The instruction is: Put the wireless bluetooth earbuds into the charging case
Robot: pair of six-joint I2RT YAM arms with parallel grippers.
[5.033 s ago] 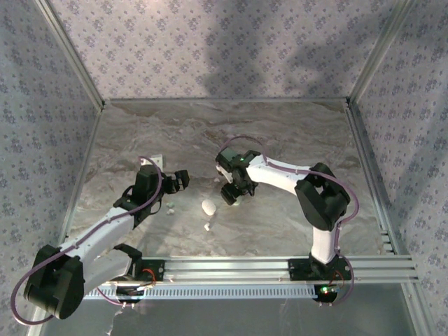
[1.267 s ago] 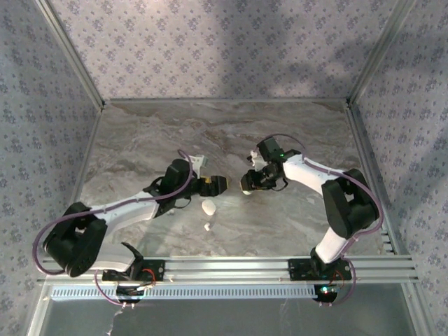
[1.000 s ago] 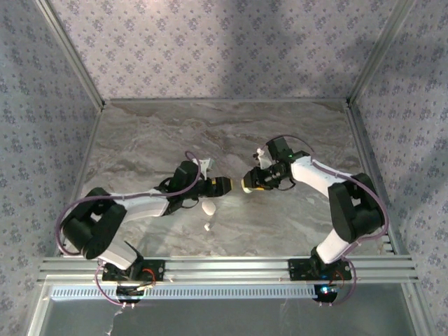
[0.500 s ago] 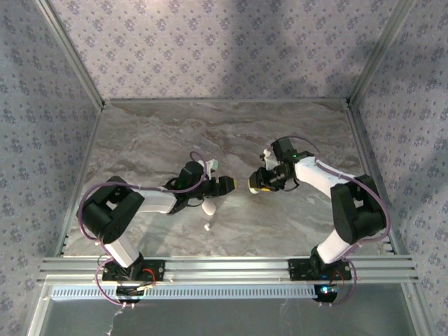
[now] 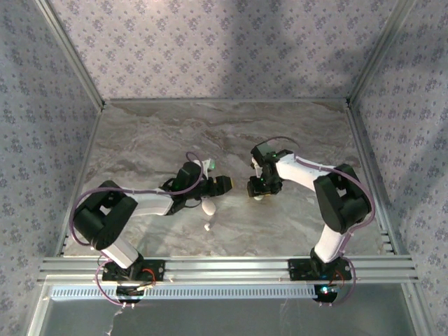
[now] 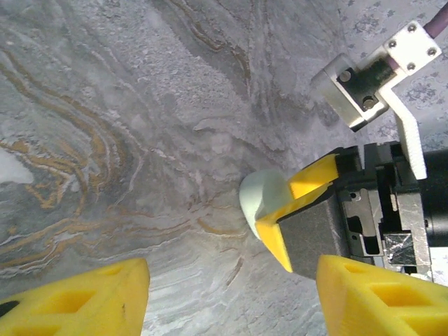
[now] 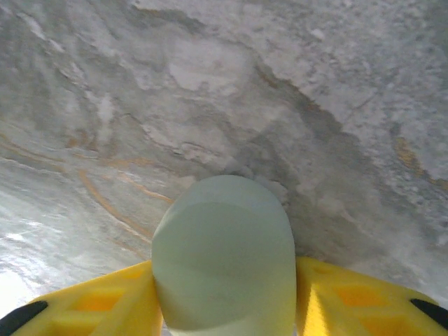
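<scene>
Right hand (image 5: 257, 187) clasps the pale green charging case (image 7: 224, 245), straight ahead of the wide-open, empty left hand (image 6: 231, 294); an earbud (image 5: 207, 227) lies on the surface (image 5: 280, 224), nearer the left hand.

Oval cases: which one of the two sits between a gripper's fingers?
The pale green case, between the yellow fingers of the right gripper. The white case lies free on the marble table, near the left gripper.
</scene>
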